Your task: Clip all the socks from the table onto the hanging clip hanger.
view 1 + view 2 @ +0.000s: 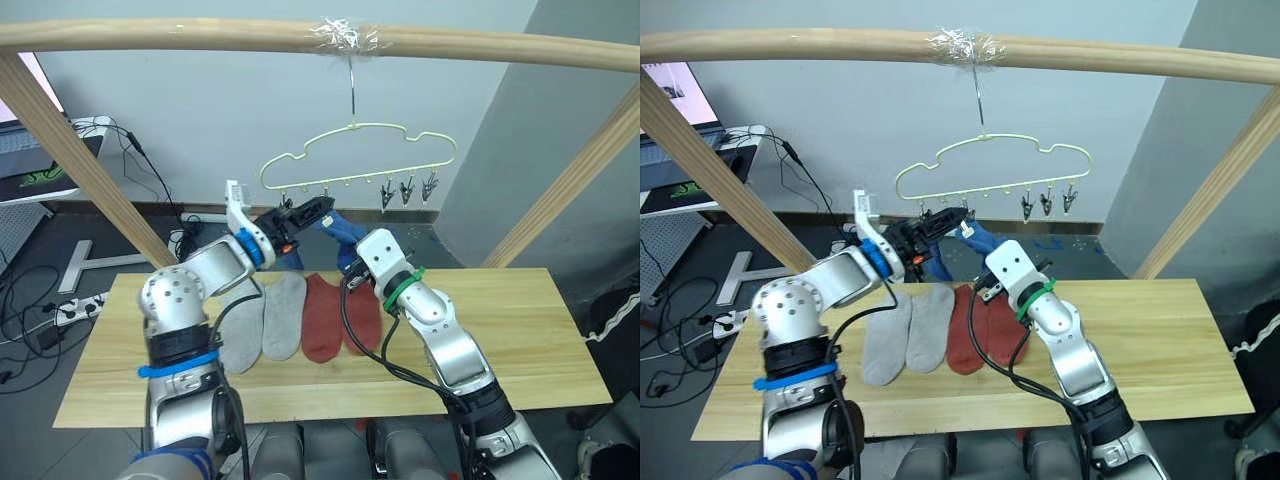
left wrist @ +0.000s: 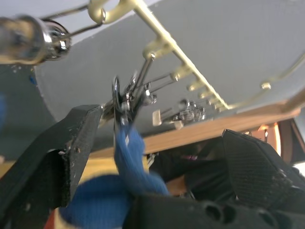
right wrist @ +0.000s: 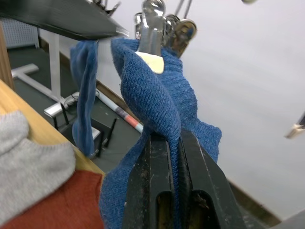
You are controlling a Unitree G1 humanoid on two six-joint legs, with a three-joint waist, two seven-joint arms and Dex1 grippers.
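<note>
My right hand (image 3: 164, 143) is pinched tight on a blue sock (image 3: 157, 90), lifting its soft knit edge to a metal clip (image 3: 151, 24) on the clip hanger (image 1: 350, 150). My left hand (image 2: 157, 157) is spread around that clip. The knit is light, limp and stretchy, so I judge the cuff edge the best hold. 2 grey socks (image 1: 262, 320) and 2 rust red socks (image 1: 340, 315) lie on the desk (image 1: 520, 330).
</note>
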